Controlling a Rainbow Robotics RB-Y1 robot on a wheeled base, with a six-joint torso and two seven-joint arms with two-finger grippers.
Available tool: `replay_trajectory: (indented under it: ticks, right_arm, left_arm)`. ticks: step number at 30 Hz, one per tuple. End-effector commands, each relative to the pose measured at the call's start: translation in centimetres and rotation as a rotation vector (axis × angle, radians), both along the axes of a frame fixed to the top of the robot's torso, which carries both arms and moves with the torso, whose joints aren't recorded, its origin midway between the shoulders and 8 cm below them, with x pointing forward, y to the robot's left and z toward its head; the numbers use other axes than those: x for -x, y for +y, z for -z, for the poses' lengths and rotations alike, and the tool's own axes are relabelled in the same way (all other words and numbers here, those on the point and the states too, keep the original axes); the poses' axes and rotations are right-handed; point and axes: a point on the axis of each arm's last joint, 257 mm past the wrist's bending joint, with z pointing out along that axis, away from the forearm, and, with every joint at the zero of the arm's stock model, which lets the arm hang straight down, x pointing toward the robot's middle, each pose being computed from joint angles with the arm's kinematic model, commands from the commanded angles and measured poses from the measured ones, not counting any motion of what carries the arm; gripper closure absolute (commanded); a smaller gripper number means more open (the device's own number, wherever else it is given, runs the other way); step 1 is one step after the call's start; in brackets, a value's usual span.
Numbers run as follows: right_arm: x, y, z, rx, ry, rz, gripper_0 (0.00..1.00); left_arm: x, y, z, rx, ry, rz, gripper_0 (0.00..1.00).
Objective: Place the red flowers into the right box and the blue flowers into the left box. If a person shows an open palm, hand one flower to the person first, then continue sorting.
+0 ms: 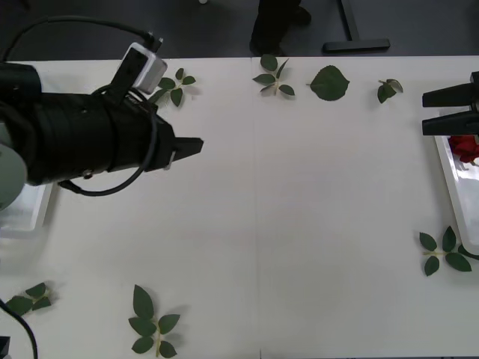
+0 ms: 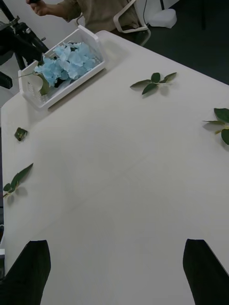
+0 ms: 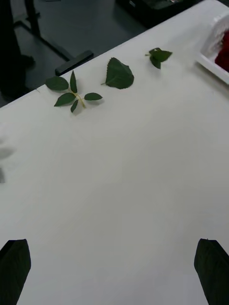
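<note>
The blue flowers [image 2: 67,62] lie bunched in the left box [image 2: 93,38], a white tray at the table's far corner in the right wrist view. In the front view that left box [image 1: 26,217] peeks out under my left arm. A red flower [image 1: 465,147] rests in the right box [image 1: 447,179] at the table's right edge; the left wrist view shows the red flower [image 3: 223,55] and the right box [image 3: 210,64] too. My left gripper [image 1: 196,146] hovers open over the left half of the table, holding nothing. My right gripper [image 1: 425,112] stands open by the right box's far end, also with nothing in it.
Loose green leaf sprigs are scattered on the white table: along the far edge [image 1: 273,75], a single big leaf [image 1: 329,82], one near the right box [image 1: 443,250] and two at the front left [image 1: 153,325]. The table's far edge drops to a dark floor.
</note>
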Motion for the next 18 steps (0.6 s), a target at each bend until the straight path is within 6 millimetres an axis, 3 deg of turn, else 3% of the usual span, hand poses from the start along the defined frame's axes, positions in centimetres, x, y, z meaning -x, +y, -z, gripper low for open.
replay_trajectory:
  ticks: [1,7,13,18]
  right_arm:
    - [1.5,-0.4,-1.9,0.033,-0.031,-0.049,0.19]
    - [3.1,-0.5,-1.6,0.051,-0.005,-0.105,0.19]
    - [3.4,-1.1,-0.5,0.102,0.006,-0.113,0.19]
    - [3.5,-1.2,-0.3,0.111,0.008,-0.117,0.19]
  left_arm:
    - [1.6,3.4,1.2,0.026,-0.003,-0.001,0.0]
    - [3.4,4.8,3.5,0.083,-0.083,0.15,0.0]
    - [4.4,6.5,5.2,0.148,-0.19,0.27,0.0]
    - [5.0,7.4,4.8,0.301,-0.08,0.256,0.0]
